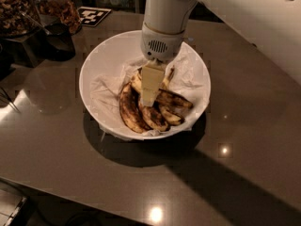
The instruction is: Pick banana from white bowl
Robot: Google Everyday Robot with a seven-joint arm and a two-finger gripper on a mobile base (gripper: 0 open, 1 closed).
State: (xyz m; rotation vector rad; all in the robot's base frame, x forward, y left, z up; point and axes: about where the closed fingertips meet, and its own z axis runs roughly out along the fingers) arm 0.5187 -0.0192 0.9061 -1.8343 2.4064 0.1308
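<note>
The white bowl (96,62) stands on the dark table, lined with crumpled white paper. Several overripe bananas lie in it. The longest banana (178,99) runs from behind the gripper to the right, mostly dark brown with some yellow. Three shorter, brown bananas (128,109) lie in front of it. My gripper (148,98) hangs straight down from the white arm (162,27) over the bowl's middle. Its cream tip reaches down among the bananas, at the left part of the long banana. The gripper hides the banana's left part.
Jars of nuts and snacks (16,8) and a dark container (59,39) stand at the back left. A black-and-white tag (92,15) lies behind the bowl. The table's front edge (56,192) runs along the lower left.
</note>
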